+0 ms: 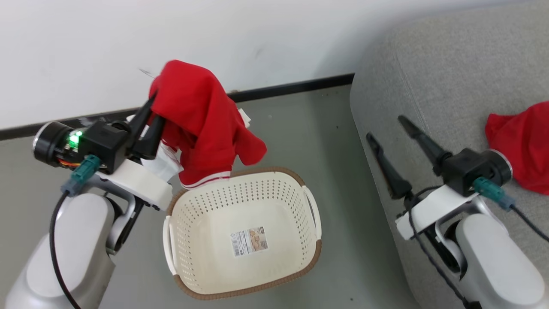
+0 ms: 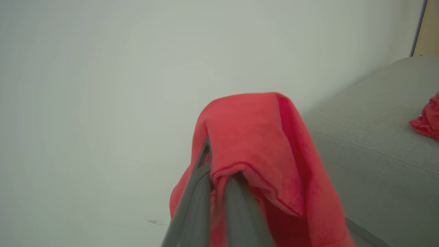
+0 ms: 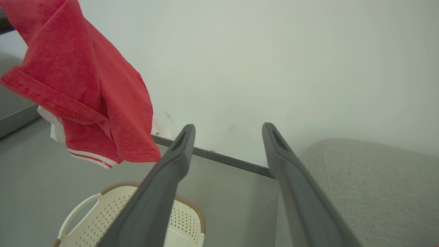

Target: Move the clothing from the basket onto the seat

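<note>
Red garment held above the basket
Left gripper pinches it, tips buried in cloth; right gripper gapes empty over the seat, where another garment lies cut off.

The floor between basket and seat lies open; the wall stands behind.

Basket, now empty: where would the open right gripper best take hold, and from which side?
Probably its white side handle nearest the seat, approached from above: the basket stands upright on the floor, and that handle is a thin loop along the rim which the open right gripper could straddle.
</note>
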